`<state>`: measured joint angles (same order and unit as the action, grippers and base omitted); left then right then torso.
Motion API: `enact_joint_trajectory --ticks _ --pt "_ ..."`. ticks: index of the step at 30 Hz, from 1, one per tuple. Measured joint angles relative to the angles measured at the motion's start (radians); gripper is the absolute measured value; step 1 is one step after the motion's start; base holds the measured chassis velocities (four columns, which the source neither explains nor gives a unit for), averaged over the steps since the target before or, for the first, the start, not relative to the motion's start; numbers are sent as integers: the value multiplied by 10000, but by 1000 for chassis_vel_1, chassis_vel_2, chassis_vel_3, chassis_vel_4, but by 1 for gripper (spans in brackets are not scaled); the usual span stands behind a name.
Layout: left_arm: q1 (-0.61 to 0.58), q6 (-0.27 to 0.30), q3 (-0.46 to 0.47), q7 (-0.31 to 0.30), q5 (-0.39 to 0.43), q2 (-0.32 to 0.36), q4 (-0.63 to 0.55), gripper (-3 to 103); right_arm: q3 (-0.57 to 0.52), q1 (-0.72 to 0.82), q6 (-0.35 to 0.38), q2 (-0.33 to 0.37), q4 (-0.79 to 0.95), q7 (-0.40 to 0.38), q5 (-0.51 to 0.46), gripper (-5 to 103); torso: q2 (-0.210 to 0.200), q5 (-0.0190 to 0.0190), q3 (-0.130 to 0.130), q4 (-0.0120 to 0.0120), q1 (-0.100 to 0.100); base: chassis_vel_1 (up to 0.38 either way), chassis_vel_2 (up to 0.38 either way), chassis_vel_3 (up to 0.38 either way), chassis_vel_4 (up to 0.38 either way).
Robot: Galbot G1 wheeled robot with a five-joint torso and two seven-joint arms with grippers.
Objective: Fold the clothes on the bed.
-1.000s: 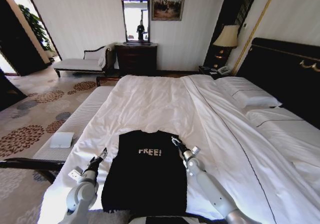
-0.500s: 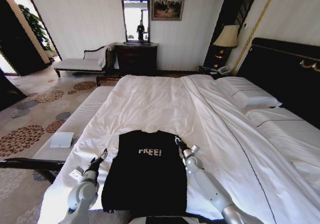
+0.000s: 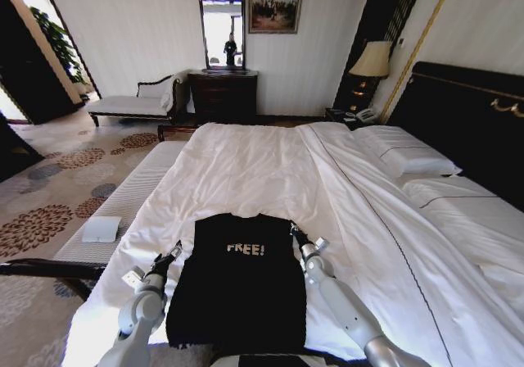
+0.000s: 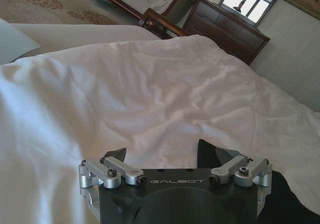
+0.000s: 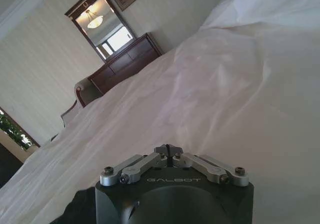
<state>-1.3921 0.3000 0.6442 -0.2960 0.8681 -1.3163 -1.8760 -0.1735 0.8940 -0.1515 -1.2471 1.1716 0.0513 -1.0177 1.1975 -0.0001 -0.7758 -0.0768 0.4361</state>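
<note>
Bedroom scene, largest element first. A very large bed point(image 3: 270, 170) with white duvet, white pillows point(image 3: 413, 158) along its headboard edge, and a tall dark wood headboard point(image 3: 471, 117) fills the centre and right of the head view. Beside the bed's foot edge runs a long white upholstered bench point(image 3: 123, 207), with a small pale folded item point(image 3: 101, 228) lying on its near end. The floor is a beige carpet with dark floral medallions point(image 3: 49, 195). Against the striped far wall stand a white chaise with dark wood frame point(image 3: 135, 101), a dark wood dresser point(image 3: 223, 95) beneath a framed mirror point(image 3: 222, 27), and a gilt-framed painting point(image 3: 275, 4); a cream-shaded lamp point(image 3: 370, 60) stands at the bed's headboard corner.

The black short-sleeved T-shirt point(image 3: 237, 289) with white "FREE!" lettering lies flat on the duvet at the bed's near edge, sleeves tucked so that its outline is a narrow rectangle, collar toward the far wall.

The left gripper point(image 3: 169, 259) sits just beside the shirt's left border, low over the duvet; in the left wrist view its black fingers point(image 4: 116, 154) are spread apart, one tip at the dark fabric edge. The right gripper point(image 3: 295, 233) lies at the shirt's right shoulder corner; in the right wrist view its fingertips point(image 5: 168, 149) are pressed together, and whether cloth is pinched between them cannot be told.
</note>
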Motion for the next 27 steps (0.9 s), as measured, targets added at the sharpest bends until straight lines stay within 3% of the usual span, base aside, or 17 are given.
enact_joint_trajectory --ticks 8,11,19,23,27 --pt "2182 116 -892 -69 110 319 1859 100 52 -1 -46 85 150 -144 198 0 0 0 0 -3 0 0 0 0 0" --pt "3496 146 -1482 -68 207 41 3262 100 76 16 -80 79 87 -205 343 0 -1 1 -1 -4 2 0 0 0 0" --pt "4706 17 -1879 162 -34 -545 5104 101 -46 106 -138 31 102 -271 490 0 -1 3 -1 -4 1 0 0 0 0" --pt "5031 -110 -1959 324 -201 -757 5702 96 -175 164 -148 28 101 -269 582 0 -1 4 -1 -3 1 0 0 0 0" --pt "5080 -131 -1960 370 -232 -813 5753 74 -236 164 -153 29 75 -265 609 0 0 3 0 -1 0 0 0 0 0"
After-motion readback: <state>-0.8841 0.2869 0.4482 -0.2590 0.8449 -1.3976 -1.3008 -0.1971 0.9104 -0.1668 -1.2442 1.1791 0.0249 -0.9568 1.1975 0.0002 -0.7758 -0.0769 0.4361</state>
